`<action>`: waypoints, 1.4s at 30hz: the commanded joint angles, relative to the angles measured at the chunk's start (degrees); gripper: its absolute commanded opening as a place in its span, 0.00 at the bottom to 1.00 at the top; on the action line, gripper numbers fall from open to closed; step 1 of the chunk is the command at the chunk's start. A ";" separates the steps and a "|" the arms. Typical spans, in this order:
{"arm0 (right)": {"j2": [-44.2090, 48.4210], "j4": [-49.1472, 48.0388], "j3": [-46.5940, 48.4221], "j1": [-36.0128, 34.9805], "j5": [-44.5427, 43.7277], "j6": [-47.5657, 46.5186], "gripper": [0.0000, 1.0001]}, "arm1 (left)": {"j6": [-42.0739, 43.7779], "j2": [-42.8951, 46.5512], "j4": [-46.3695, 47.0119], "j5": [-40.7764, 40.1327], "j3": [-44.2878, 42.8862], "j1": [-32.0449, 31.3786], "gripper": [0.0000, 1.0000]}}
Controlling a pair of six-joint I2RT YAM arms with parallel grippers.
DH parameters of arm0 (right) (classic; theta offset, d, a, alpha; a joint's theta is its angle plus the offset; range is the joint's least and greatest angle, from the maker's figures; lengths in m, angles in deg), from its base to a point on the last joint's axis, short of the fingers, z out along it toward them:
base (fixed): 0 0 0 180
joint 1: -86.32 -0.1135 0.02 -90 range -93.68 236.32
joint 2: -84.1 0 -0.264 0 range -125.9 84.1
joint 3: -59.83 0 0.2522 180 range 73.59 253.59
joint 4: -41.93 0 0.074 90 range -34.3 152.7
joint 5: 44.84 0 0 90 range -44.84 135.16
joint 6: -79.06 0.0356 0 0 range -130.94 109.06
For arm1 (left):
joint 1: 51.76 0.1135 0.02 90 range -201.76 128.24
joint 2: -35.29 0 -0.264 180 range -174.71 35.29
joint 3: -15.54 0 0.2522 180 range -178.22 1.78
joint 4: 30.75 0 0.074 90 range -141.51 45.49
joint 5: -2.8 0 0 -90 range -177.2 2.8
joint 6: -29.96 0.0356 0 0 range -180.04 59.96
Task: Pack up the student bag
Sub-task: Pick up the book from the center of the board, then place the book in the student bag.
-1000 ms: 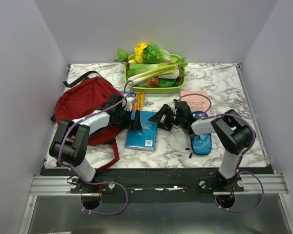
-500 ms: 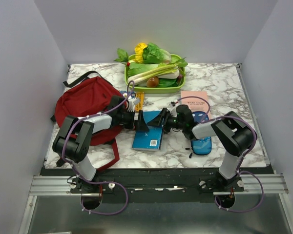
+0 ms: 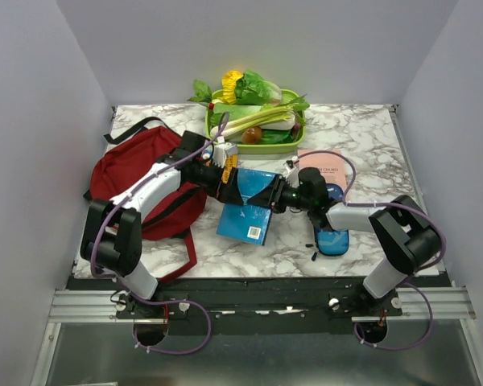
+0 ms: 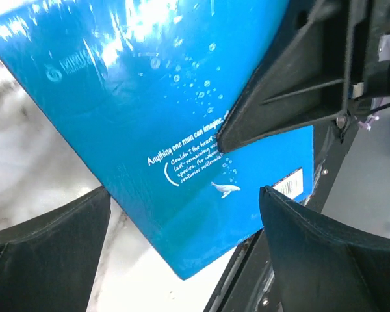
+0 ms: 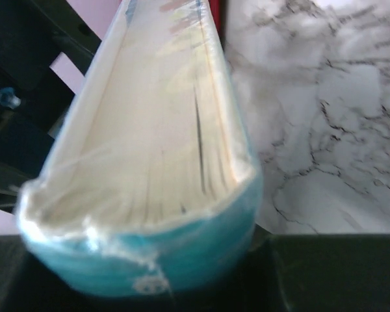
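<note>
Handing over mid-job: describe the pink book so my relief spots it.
Start at the green vegetable tray at the back of the table. In front of its right corner the pink book lies flat. The other book and the pencil case are blue; only this is pink.

I am looking down on a table (image 3: 362,133) with a white marble-patterned top veined in grey. Plain pale lavender-grey walls box it in on three sides: the back wall (image 3: 258,48), the left wall (image 3: 32,121) and the right wall (image 3: 459,104). An aluminium rail (image 3: 80,304) runs along its near edge, with a dull grey floor (image 3: 266,358) below. The light is soft and even.
</note>
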 commanded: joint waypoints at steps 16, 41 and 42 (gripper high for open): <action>3.99 7.34 -0.25 2.01 0.69 -5.05 0.18 | 37.01 13.73 -33.63 -10.67 -11.03 13.74 0.99; 4.34 7.69 0.01 2.18 2.80 -4.53 0.11 | 38.16 20.95 -17.47 -25.97 3.57 17.17 0.91; 4.34 7.69 0.19 2.18 2.89 -4.61 0.11 | 37.73 20.86 -16.33 -26.32 3.14 17.52 0.89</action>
